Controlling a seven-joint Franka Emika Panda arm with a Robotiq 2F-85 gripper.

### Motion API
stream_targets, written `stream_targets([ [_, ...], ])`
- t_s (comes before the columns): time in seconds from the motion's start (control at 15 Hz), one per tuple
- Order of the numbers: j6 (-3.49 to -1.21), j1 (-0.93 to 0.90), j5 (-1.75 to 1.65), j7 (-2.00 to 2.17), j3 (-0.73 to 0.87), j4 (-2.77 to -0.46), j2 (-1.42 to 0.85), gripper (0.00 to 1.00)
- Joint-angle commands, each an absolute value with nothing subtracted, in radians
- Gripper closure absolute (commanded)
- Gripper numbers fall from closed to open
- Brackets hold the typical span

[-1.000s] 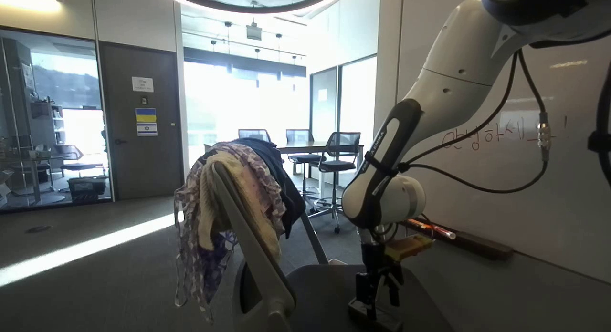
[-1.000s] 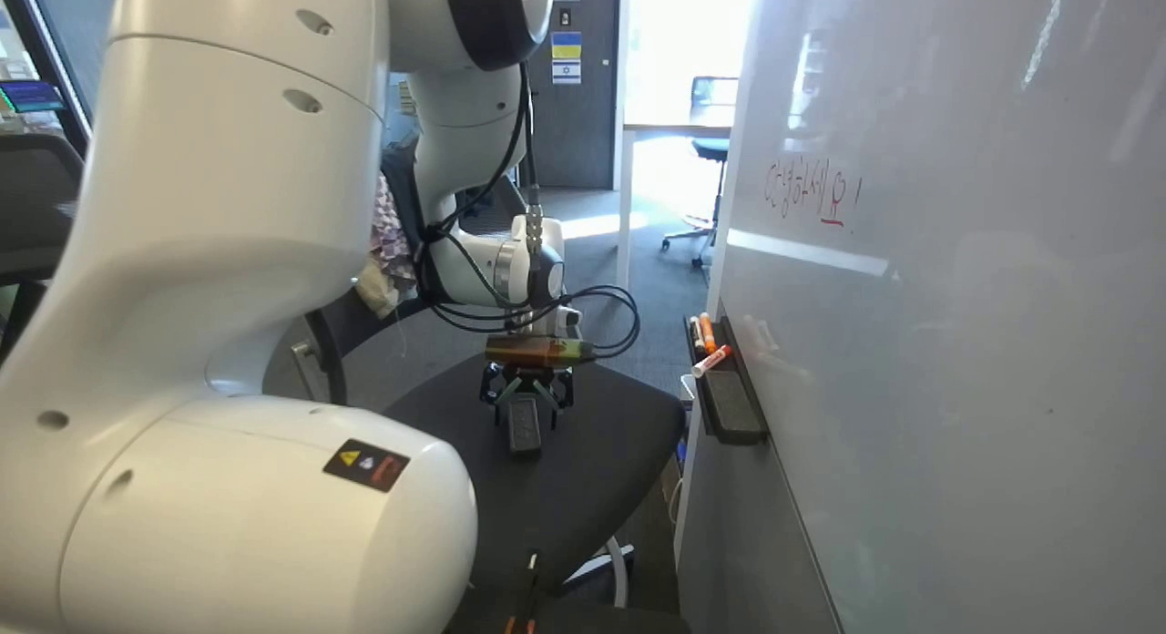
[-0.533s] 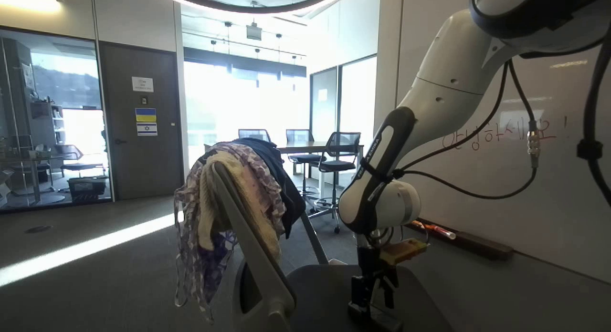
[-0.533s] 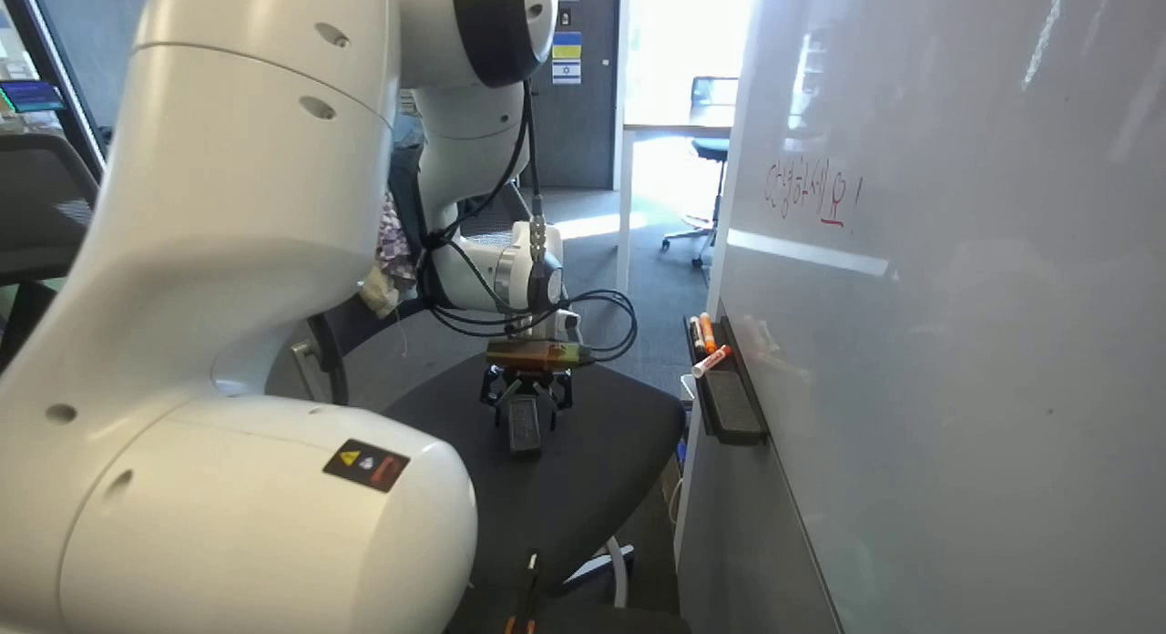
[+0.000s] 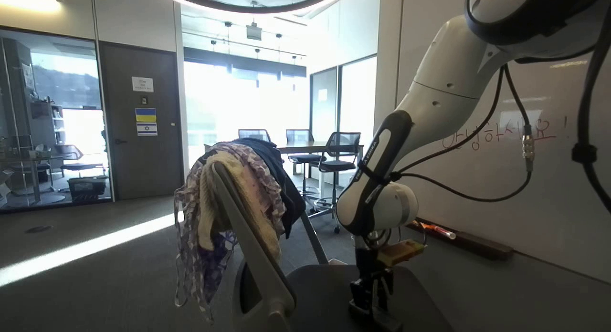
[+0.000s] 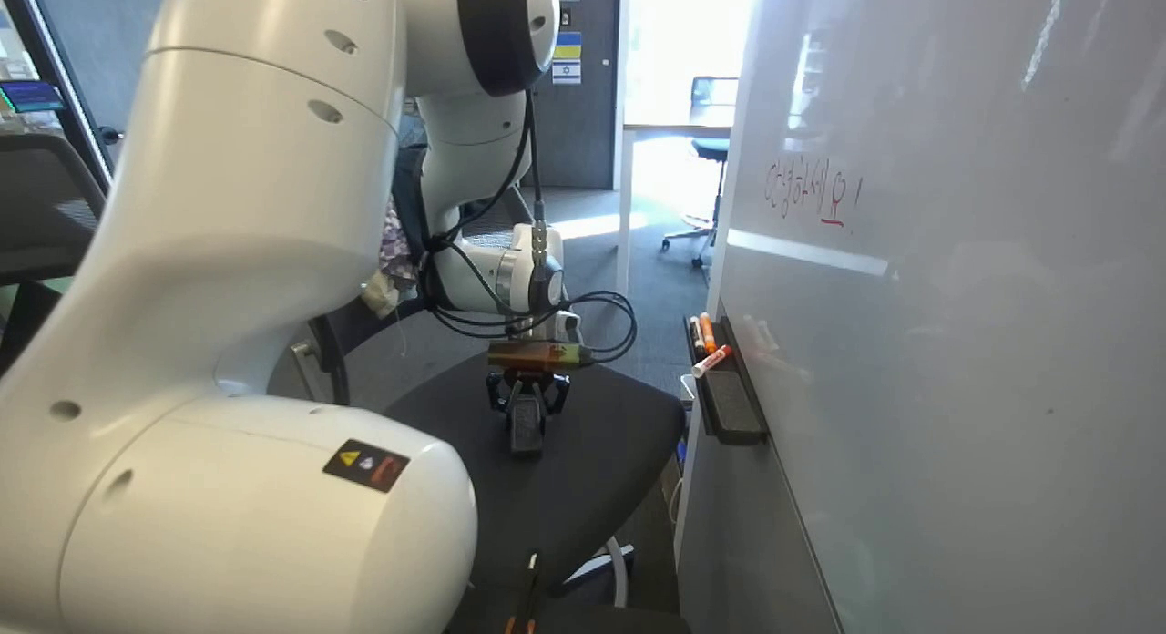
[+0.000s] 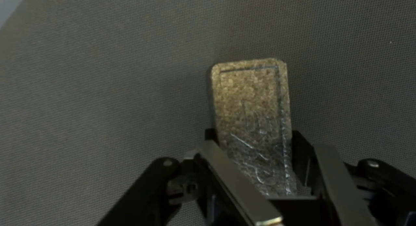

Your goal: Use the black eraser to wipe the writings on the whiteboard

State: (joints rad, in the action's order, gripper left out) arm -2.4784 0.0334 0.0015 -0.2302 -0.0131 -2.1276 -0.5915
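Black eraser (image 7: 253,122) lies flat on the surface (image 7: 113,99), a dark woven seat. Hand (image 7: 254,140) points down directly over it, drawn in to the eraser's width; it has hold of the eraser across the narrow way, with fingertips (image 7: 299,151) against both long sides. In the wrist view one end of the eraser runs out past the fingertips, top face speckled and edged with a scored line; the other end lies back between the fingers, partly hidden. In an exterior view the eraser juts from beneath the hand, long axis toward the camera.

Whiteboard (image 6: 984,361) stands beside the seat, well apart from hand and eraser. It bears red writing (image 6: 811,189), the last character underlined, then an exclamation mark. In an exterior view a cable (image 5: 527,146) covers part of it. Dark ledge (image 5: 477,243) along the board's lower edge carries markers (image 6: 711,361), one askew just beside two others. Clothing (image 5: 238,179) drapes over a chair back (image 5: 249,243).
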Motion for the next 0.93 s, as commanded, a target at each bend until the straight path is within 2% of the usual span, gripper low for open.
stream_targets([
  [0.0, -2.468, 0.041, -0.015, -0.23, -0.028, -2.123, -0.577, 0.69],
  [0.33, -2.378, 0.007, -0.073, -0.147, 0.016, -2.2, -0.412, 0.69],
  [0.87, -2.042, -0.034, -0.287, 0.191, 0.067, -2.201, -0.108, 0.69],
])
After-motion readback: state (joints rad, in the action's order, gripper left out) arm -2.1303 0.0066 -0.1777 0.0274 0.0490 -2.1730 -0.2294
